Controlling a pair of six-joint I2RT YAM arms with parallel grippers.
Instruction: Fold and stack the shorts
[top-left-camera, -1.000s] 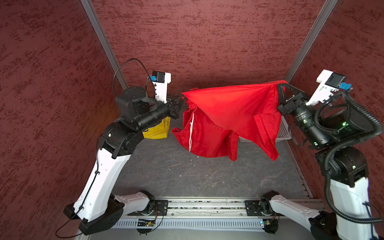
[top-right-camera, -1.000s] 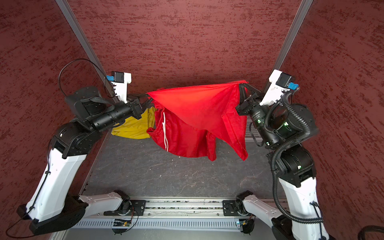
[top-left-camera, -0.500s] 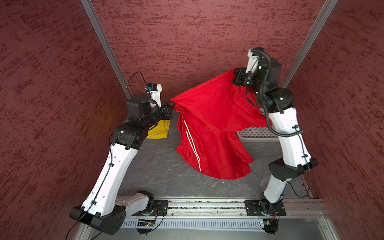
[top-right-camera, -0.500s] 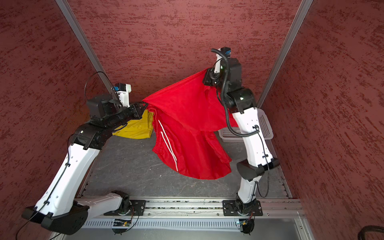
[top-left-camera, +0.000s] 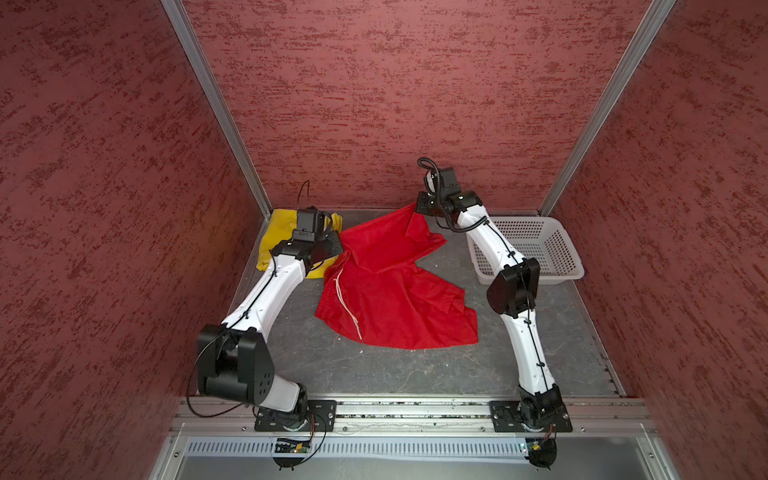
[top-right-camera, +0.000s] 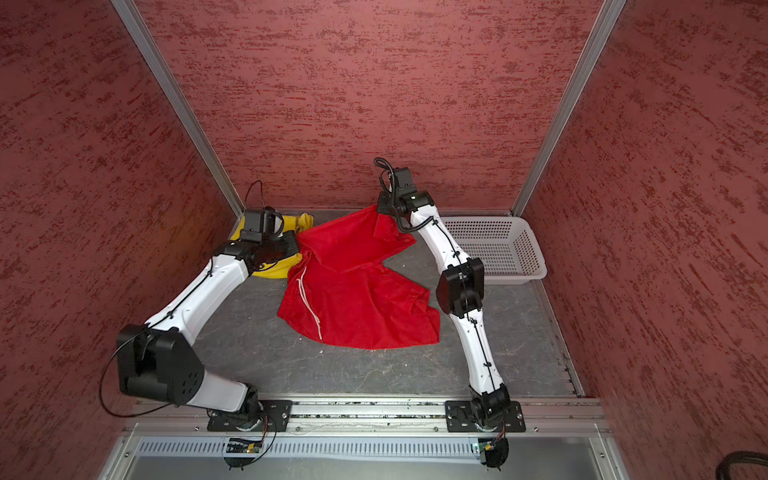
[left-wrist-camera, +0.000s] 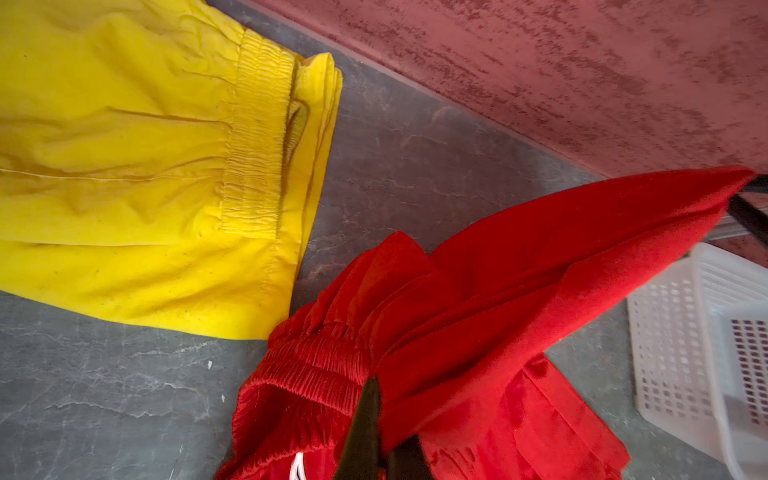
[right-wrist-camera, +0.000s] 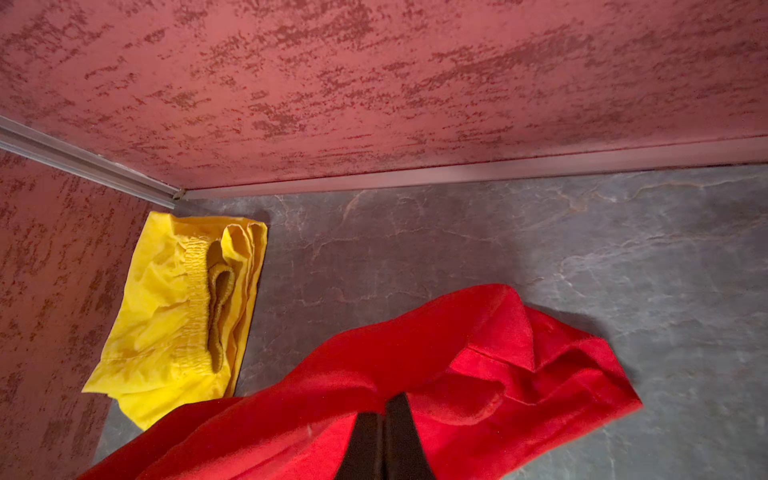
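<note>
Front of grey table (top-left-camera: 374, 374): red shorts (top-left-camera: 395, 303) lie spread mid-table, hem twd the right, white drawcord (top-left-camera: 347, 303) showing, far part raised off the surface btwn the two arms. L gripper (left-wrist-camera: 380, 415) has its jaws pinched on the gathered red waistband (left-wrist-camera: 316, 370); R gripper (right-wrist-camera: 384, 409) has its jaws pressed tight on a red corner, up nr the back wall (top-left-camera: 395, 124). Furthest back: yellow shorts (top-left-camera: 276, 237) folded flat in far-left corner, just beside the red pair & partly hidden by the L wrist in both top views; white basket (top-left-camera: 536, 276) far right, apart from both pairs.
</note>
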